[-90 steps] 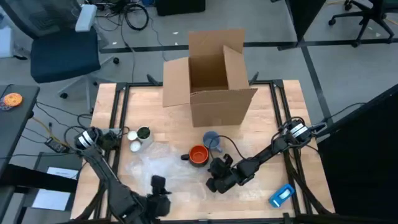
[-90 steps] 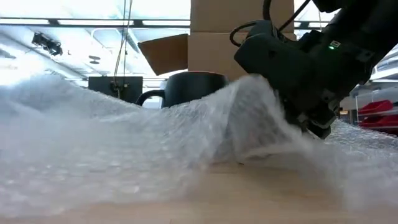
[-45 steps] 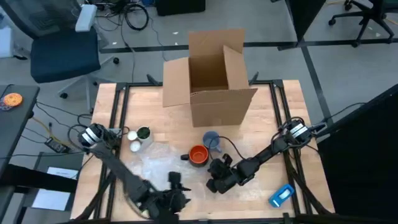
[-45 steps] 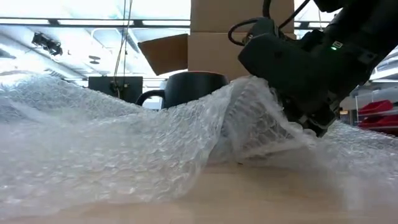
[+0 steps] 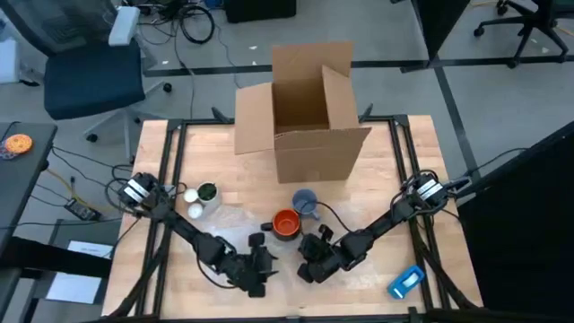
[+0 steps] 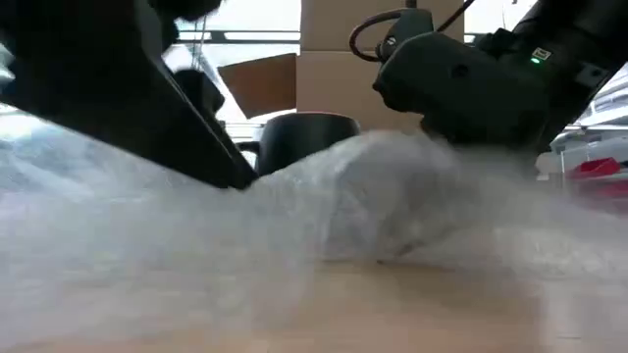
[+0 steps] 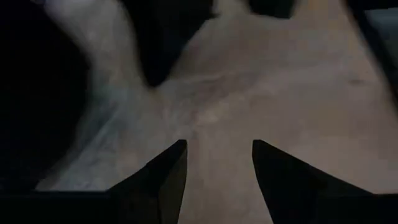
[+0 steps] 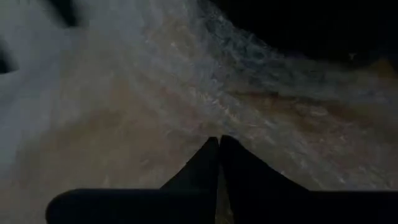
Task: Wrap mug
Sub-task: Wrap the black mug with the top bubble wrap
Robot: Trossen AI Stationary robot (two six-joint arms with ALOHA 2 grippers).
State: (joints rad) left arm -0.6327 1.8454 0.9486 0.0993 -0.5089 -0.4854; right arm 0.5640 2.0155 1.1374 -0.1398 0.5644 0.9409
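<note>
Bubble wrap (image 6: 294, 206) pinched in the closed right gripper (image 5: 309, 267) beside the mug (image 5: 285, 223) — left gripper (image 5: 258, 269) spread, empty.

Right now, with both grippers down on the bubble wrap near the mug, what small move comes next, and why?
Probably close the left gripper on the bubble wrap. Its fingers are open just over the sheet, while the right gripper is shut on the wrap beside the mug, which is not yet covered.

We see that our left gripper (image 5: 260, 269) has swept from the desk's front-left edge toward the middle. It now sits near the right gripper (image 5: 309, 266), over the bubble wrap (image 6: 324, 211).
</note>
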